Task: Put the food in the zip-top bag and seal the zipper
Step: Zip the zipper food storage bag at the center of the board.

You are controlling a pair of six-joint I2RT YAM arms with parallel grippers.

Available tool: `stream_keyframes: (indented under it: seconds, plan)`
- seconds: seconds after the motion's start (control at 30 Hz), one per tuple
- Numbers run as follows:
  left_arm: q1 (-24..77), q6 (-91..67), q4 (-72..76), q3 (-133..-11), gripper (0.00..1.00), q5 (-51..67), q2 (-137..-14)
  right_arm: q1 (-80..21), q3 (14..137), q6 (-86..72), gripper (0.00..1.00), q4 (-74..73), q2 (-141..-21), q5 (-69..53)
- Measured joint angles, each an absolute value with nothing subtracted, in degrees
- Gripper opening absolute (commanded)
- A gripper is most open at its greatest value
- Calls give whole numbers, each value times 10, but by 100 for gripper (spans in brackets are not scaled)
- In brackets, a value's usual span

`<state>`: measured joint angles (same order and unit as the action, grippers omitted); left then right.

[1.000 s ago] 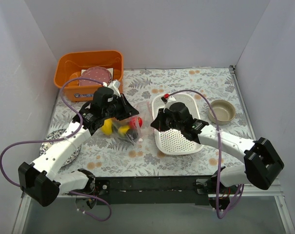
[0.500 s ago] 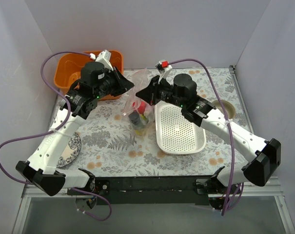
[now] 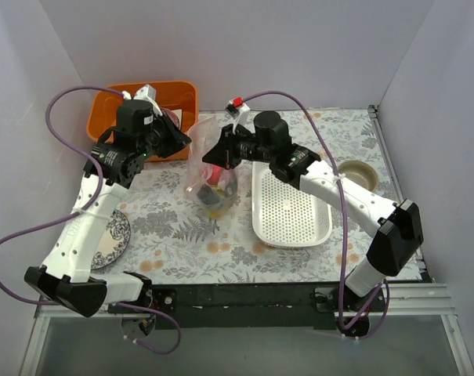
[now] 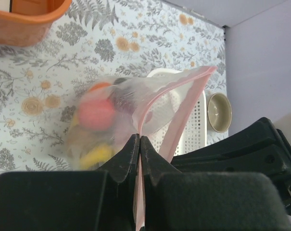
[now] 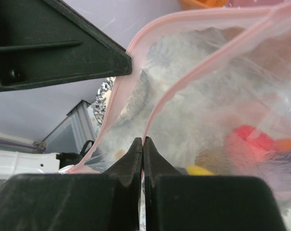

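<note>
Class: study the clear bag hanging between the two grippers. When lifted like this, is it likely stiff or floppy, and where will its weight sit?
Probably floppy: the zip-top bag sags and creases below its pink zipper, pinched by the left gripper and right gripper. Likely bottom-heavy and prone to swing, since the food bunches at the bottom.

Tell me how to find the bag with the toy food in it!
Look at the flowery table and find the white basket on its right half. Just left of it, the left tool and the right tool pinch a clear bag. Nothing else nearby is see-through, with a pink strip along its top and colourful toy food inside.
</note>
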<state>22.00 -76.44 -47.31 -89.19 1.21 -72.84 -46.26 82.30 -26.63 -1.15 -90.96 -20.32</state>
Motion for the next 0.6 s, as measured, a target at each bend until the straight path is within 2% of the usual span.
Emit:
stream_keyframes:
  seconds: [0.23,0.33,0.47,0.6]
  plan:
    - [215,-741,-489,-984,0,15,-738,-464,865,-304,2,43,-933,-243]
    - [214,-733,-476,-982,0,34,-737,-464,861,-318,2,58,-934,-244]
    - [213,-729,-447,-907,0,75,-733,-464,800,-331,2,91,-931,-236]
    - [212,-732,-408,-758,0,136,-732,-463,674,-348,1,107,-930,-224]
